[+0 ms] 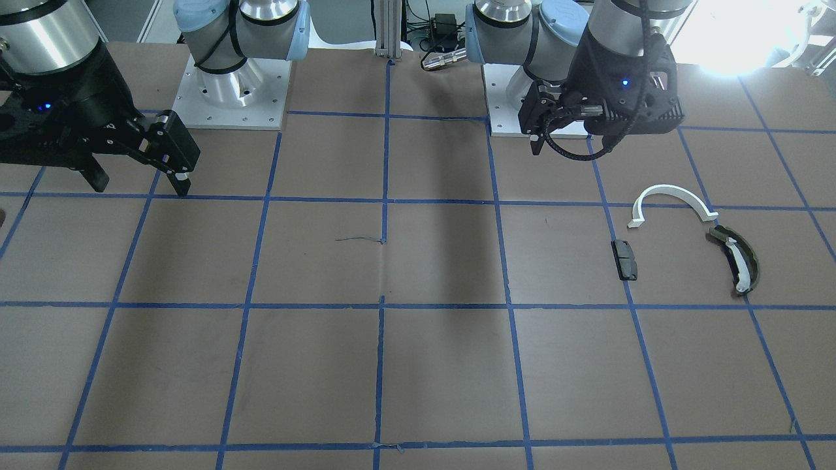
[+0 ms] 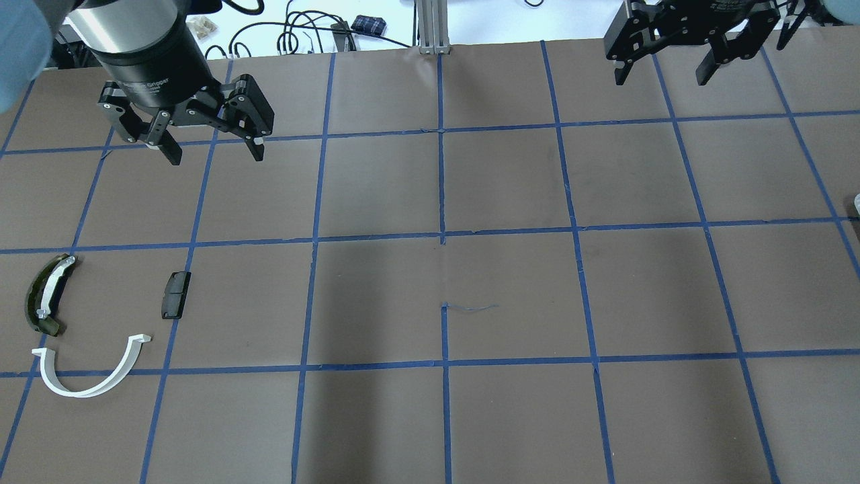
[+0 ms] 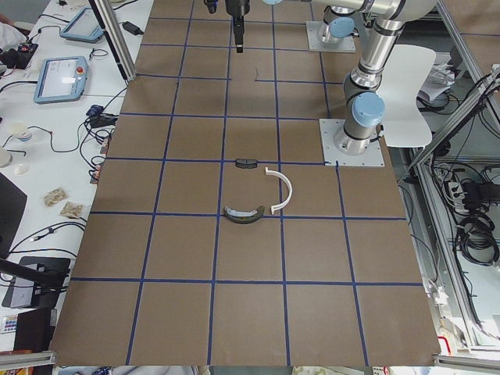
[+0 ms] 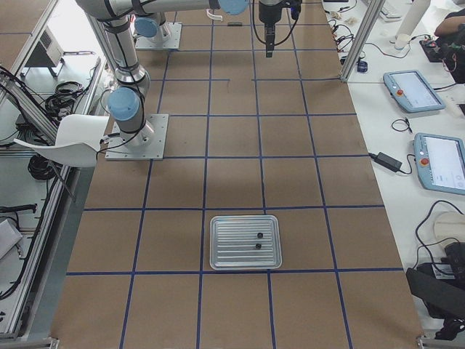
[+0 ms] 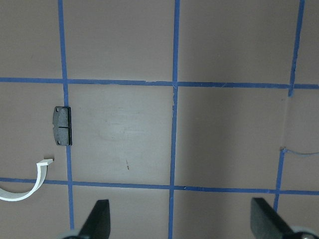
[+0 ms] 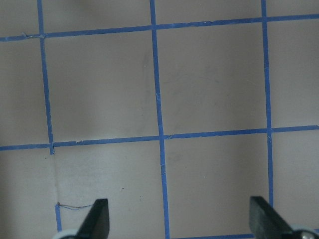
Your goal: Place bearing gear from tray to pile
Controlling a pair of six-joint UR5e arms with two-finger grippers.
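The pile lies on the brown table: a white half-ring arc, a dark olive curved piece with a white strip and a small black block. It also shows in the front view, with the arc, the olive piece and the block. A silver tray holds two small dark parts, too small to identify. My left gripper hangs open and empty beyond the pile. My right gripper hangs open and empty, far from the tray.
Blue tape divides the table into squares. The arm bases stand on white plates at the robot's side. Tablets and cables lie on the side bench. The left wrist view shows the black block and an end of the arc.
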